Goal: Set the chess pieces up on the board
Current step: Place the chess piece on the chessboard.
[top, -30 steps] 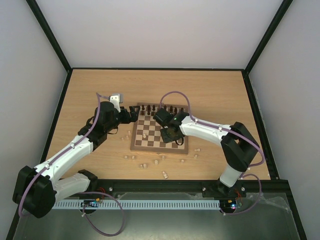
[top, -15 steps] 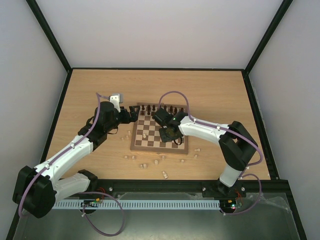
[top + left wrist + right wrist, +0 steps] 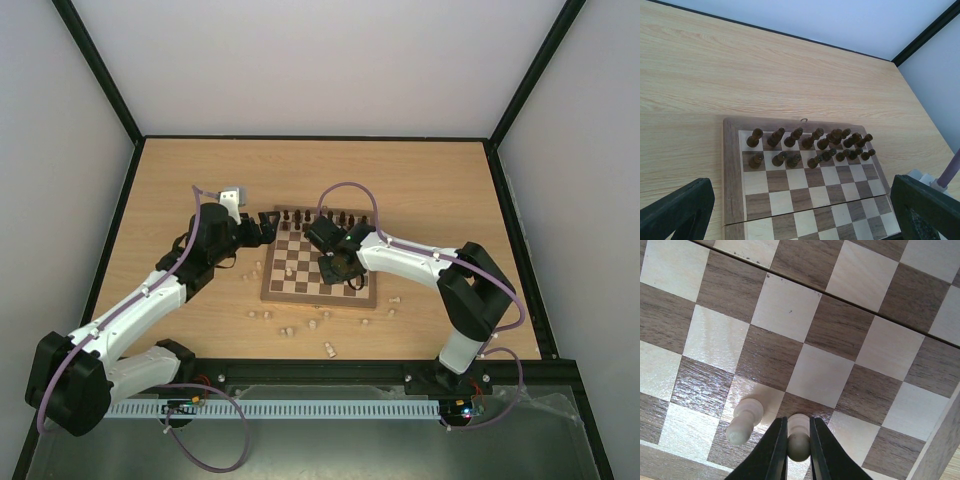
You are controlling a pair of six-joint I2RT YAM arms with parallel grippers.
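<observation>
Right gripper (image 3: 797,427) pinches a pale pawn (image 3: 799,447) at the board (image 3: 815,375)'s near rows, just beside a second pawn (image 3: 744,421); left gripper (image 3: 800,207) hangs wide open; best release gently, lifting straight, sparing the neighbour.

Pieces (image 3: 776,137) on far rows of board (image 3: 732,175)
</observation>
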